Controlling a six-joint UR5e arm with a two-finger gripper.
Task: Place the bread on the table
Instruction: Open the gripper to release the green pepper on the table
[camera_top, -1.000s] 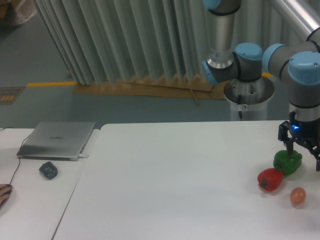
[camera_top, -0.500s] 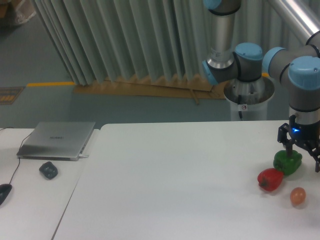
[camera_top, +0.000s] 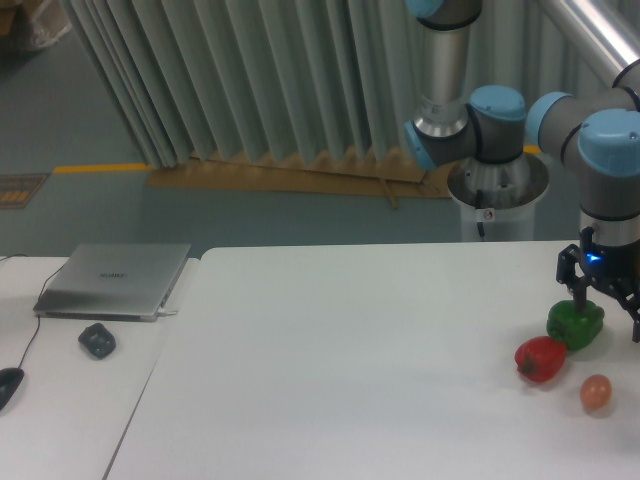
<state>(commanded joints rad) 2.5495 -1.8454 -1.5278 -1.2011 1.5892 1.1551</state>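
Camera | pincer (camera_top: 606, 300) spread over green pepper (camera_top: 575, 324) — table (camera_top: 350, 360)

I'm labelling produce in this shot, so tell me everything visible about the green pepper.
The green pepper is glossy, lumpy and deep green. It sits on the white table near its right edge. The red pepper lies at its front left, seemingly touching. The claw hangs open just over it, one finger in front of its top; contact is unclear.

Lighting is even, cool and fairly dim, with a bluish cast. The white table (camera_top: 350, 350) shows no glare, and only faint soft shadows sit under the red pepper (camera_top: 540, 359) at four o'clock. The whole frame is slightly soft and grainy.
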